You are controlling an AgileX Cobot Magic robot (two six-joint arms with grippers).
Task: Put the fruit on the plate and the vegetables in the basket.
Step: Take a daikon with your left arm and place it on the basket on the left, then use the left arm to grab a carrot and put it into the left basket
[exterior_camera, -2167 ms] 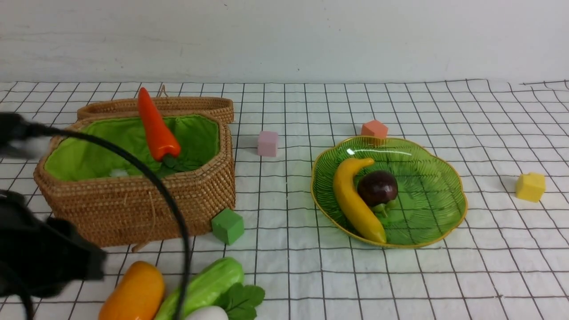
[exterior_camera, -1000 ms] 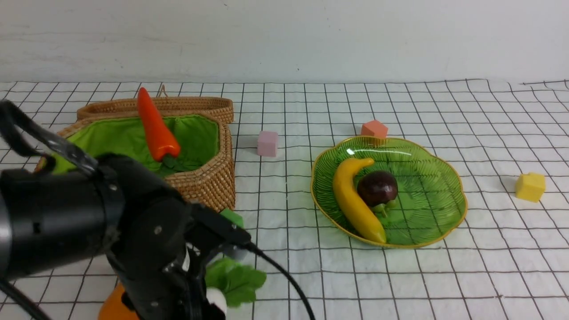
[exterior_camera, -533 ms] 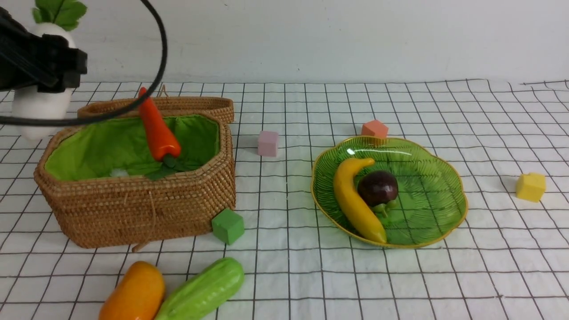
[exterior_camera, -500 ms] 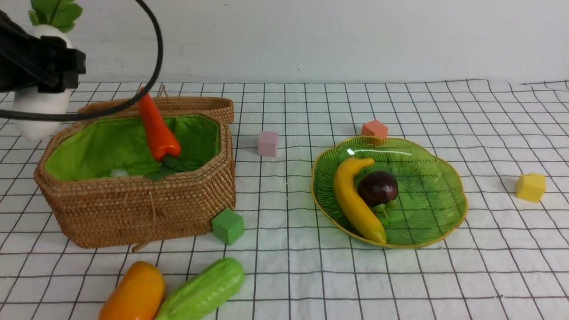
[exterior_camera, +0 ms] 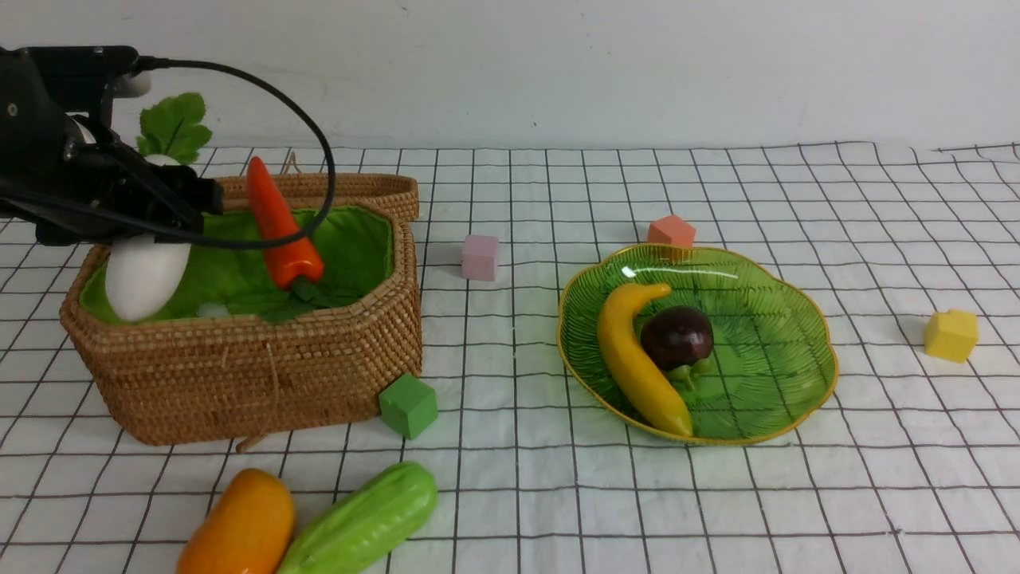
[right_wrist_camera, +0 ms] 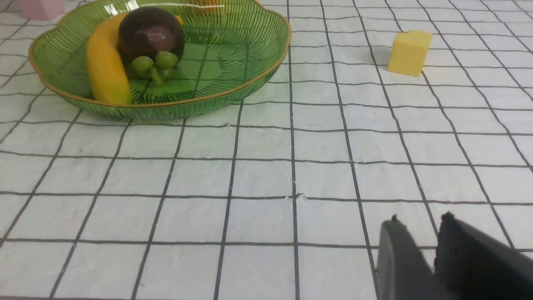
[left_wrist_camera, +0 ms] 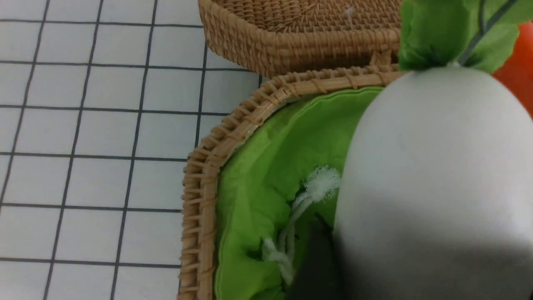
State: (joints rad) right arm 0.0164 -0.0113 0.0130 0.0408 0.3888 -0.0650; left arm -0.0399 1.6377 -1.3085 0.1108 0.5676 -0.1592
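Right fingers [right_wrist_camera: 399, 258] low over the tabletop [exterior_camera: 558, 494], near side of the plate. Only a narrow slit btwn them, nothing held.

Nearest edge, left: mango [exterior_camera: 239, 530] and cucumber [exterior_camera: 362, 518] lie side by side on the cloth, touching, both outside any container.

Green cube [exterior_camera: 408, 405] sits just beside the basket's near right corner.

Basket [exterior_camera: 239, 375] is open, green lining showing. Left fingers [exterior_camera: 171, 199] are opening round the upper part of the radish [exterior_camera: 143, 275]. It is tilted over the basket's left end, white body dipped below the rim, leaves up and out. Can't tell if its tip touches the lining. Wrist cam: radish fills most of the view, w/ one dark finger beside it.

Carrot [exterior_camera: 280, 231] is in the basket, leaning, pointed end up, green top down on the lining.

Plate [exterior_camera: 765, 351] is to the right, well apart from the basket. Banana [exterior_camera: 633, 359] and mangosteen [exterior_camera: 677, 336] are in it, touching.

Yellow cube [exterior_camera: 951, 335] is further right, alone.

Pink cube [exterior_camera: 480, 257] is btwn basket and plate, farther back. Orange cube [exterior_camera: 671, 231] is just behind the plate's far rim.

Lid [exterior_camera: 335, 187] lies behind the basket.
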